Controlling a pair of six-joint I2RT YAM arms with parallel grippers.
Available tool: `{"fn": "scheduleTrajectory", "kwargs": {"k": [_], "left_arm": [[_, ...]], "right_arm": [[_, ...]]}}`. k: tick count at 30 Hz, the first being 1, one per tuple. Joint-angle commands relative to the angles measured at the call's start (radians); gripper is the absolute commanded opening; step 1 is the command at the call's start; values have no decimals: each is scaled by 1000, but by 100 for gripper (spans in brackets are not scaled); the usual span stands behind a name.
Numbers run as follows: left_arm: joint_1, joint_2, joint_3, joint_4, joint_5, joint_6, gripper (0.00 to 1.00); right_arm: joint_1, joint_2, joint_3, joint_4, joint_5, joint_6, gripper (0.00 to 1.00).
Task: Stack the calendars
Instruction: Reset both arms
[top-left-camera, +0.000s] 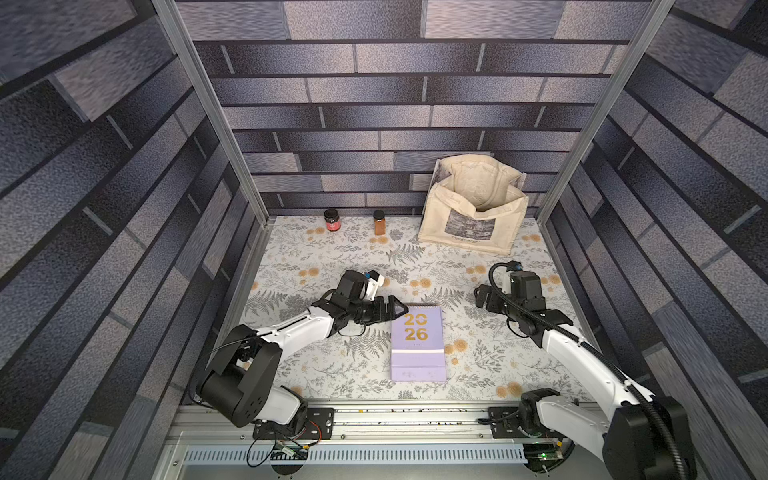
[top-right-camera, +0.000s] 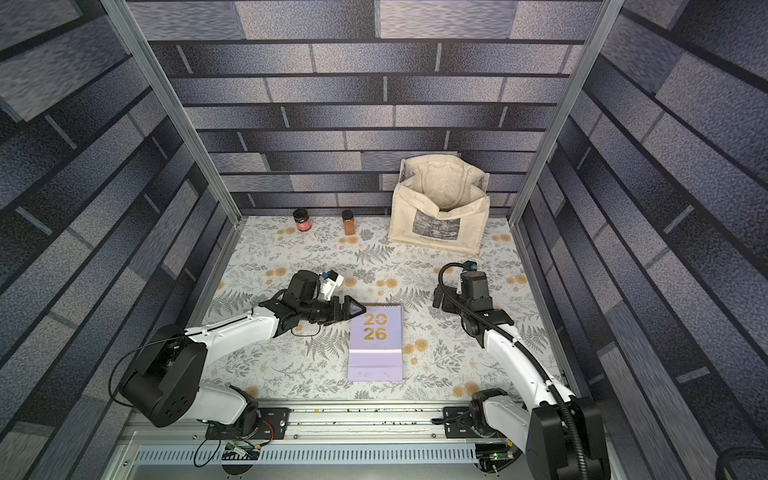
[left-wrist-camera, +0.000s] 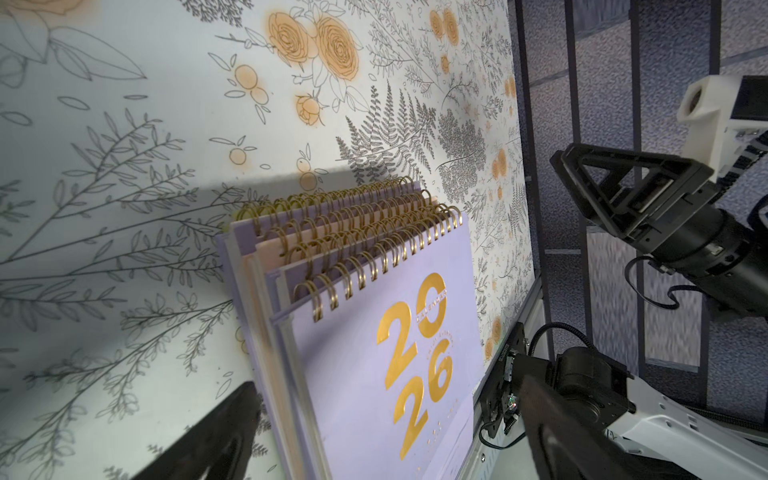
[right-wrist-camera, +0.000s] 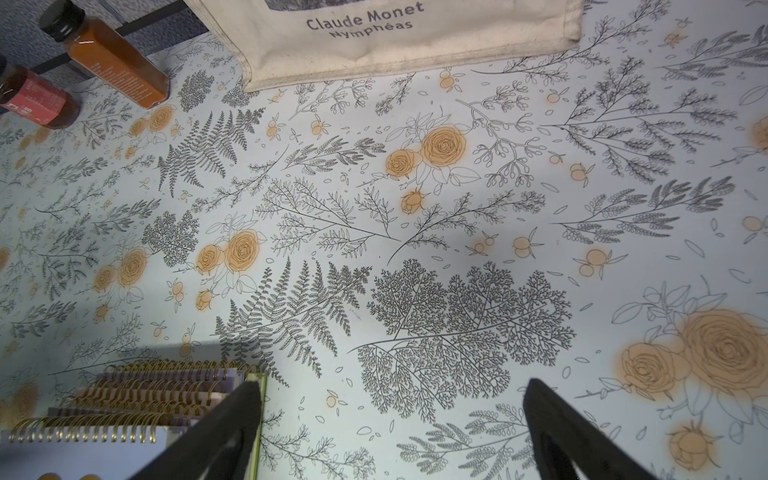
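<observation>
Lying in one pile, the calendars (top-left-camera: 417, 345) looked stacked, so the left gripper (top-left-camera: 398, 309) beside their bound edge and the right gripper (top-left-camera: 481, 296), well apart, both gaped wide and empty.

The top calendar (top-left-camera: 417, 345) is lilac, paler along its near part, with a gold "2026". Beneath it in the stack, a peach calendar (left-wrist-camera: 270, 253) and a yellow-green calendar (right-wrist-camera: 255, 377) show at the edges among further lilac covers. All the spiral bindings (left-wrist-camera: 353, 232) are gold.

The tabletop (top-left-camera: 332, 257) is pale, printed with grey ferns and twigs and orange roses. At the far right, the tote bag (top-left-camera: 473, 216) is cream with a grey picture and dark lettering. At the far left stand a black-lidded jar (top-left-camera: 332, 220) with a red label and a black-capped spice bottle (top-left-camera: 379, 223) of orange-brown powder. The walls (top-left-camera: 415, 83) carry a grey-blue brick pattern.
</observation>
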Motion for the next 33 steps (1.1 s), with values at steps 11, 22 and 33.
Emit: {"fn": "scheduleTrajectory", "kwargs": {"k": [11,22,33], "left_arm": [[-23,52,71,-27,2,38,100],[-43,71,109,-75,7,61,100],[26,11,128,-214,-94,175,100]], "right_arm": [[9,-13,17,-27,11,14,100],[9,-11,8,-24,12,17,100],[6,-29,-2,-4,23,-62,100]]}}
